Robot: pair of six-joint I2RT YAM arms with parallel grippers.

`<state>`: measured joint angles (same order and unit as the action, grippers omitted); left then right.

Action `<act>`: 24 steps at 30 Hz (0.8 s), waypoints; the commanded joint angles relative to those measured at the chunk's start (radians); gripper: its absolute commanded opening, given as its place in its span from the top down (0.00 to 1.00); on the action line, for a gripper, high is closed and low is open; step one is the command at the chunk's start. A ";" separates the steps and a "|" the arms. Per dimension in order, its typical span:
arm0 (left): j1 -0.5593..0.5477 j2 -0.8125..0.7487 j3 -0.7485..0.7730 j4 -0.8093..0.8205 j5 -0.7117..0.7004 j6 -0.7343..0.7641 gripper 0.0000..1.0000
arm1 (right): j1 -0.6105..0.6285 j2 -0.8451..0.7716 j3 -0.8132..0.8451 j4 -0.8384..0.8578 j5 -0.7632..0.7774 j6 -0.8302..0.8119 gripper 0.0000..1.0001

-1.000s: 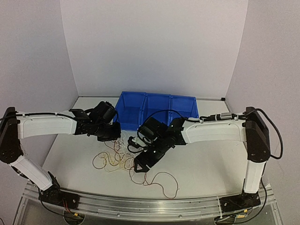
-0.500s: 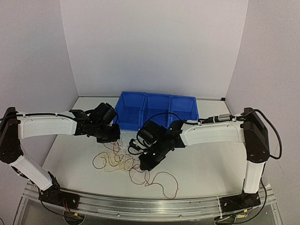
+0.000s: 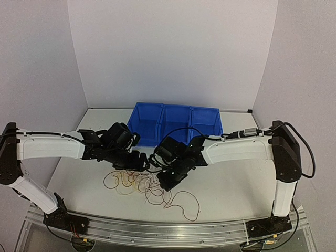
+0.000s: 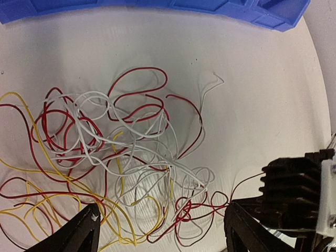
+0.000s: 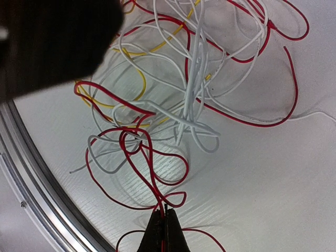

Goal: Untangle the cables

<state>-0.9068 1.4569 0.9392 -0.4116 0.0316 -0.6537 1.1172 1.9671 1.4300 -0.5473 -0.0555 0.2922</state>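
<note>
The cables (image 3: 137, 184) lie as a loose tangle of thin white, yellow and red wires on the white table, between the two arms. My left gripper (image 3: 139, 159) hangs over the tangle's upper edge; in the left wrist view it (image 4: 160, 226) is open, its black fingertips (image 4: 86, 220) spread wide over white, yellow and red loops (image 4: 131, 152). My right gripper (image 3: 164, 179) sits at the tangle's right side. In the right wrist view it (image 5: 165, 214) is shut on a red cable (image 5: 152, 178) that runs up into the knot (image 5: 194, 105).
A blue three-compartment bin (image 3: 176, 123) stands just behind the grippers, its rim (image 4: 157, 10) showing in the left wrist view. An aluminium rail (image 3: 157, 233) runs along the table's near edge. One red loop (image 3: 186, 205) trails toward the rail.
My left gripper has opened and shifted right, over the tangle. My right gripper has closed on the red cable and drawn slightly back from the rail.
</note>
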 commanded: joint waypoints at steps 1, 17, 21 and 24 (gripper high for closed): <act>-0.015 0.013 -0.041 0.054 0.114 0.063 0.19 | 0.000 -0.049 0.001 0.023 0.034 0.025 1.00; -0.017 0.364 0.178 0.001 -0.122 -0.026 0.41 | 0.000 -0.124 -0.059 0.052 0.012 0.032 1.00; -0.017 0.432 0.232 -0.102 -0.218 -0.072 0.53 | 0.000 -0.204 -0.108 0.042 0.111 0.035 1.00; -0.015 0.462 0.258 -0.156 -0.274 -0.109 0.56 | 0.000 -0.284 -0.146 -0.054 0.321 0.037 1.00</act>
<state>-0.9231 1.8779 1.1433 -0.4352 -0.0999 -0.7005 1.1172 1.8173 1.3183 -0.5135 0.0338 0.3204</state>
